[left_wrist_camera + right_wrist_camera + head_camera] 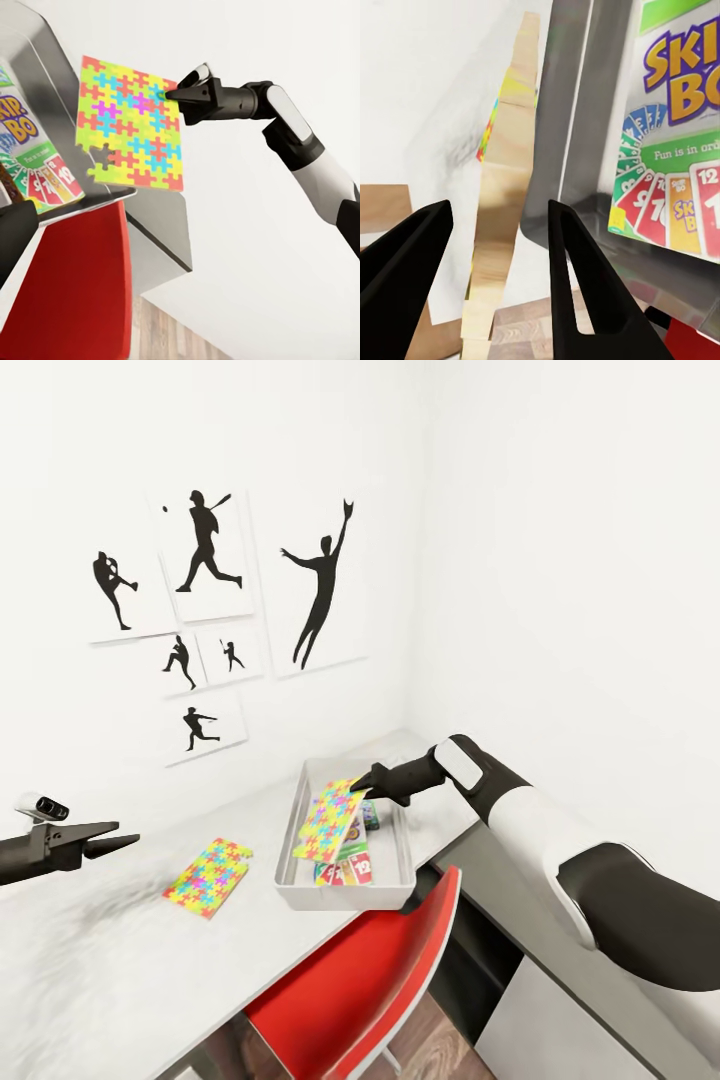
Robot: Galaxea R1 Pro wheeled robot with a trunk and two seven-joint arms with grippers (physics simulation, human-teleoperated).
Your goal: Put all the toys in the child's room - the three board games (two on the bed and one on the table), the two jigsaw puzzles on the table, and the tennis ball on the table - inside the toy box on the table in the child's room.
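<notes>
A jigsaw puzzle [328, 820] [131, 124] stands tilted over the grey toy box [340, 895] [161, 232], its lower edge at the box's rim. My right gripper [358, 788] [171, 94] is open around its top corner, with a gap on each side of the puzzle's edge [506, 202]. The Skip-Bo board game [345, 870] [675, 150] lies in the box beside a small blue game [371, 815]. The second jigsaw puzzle [208, 875] lies flat on the table [100, 960]. My left gripper [125, 836] hovers open at the left. The tennis ball and bed are out of view.
A red chair [360, 980] [75, 300] stands at the table's front edge below the box. A lower dark grey desk [520, 900] runs along the right wall. Black athlete pictures [205, 545] hang on the wall behind the table.
</notes>
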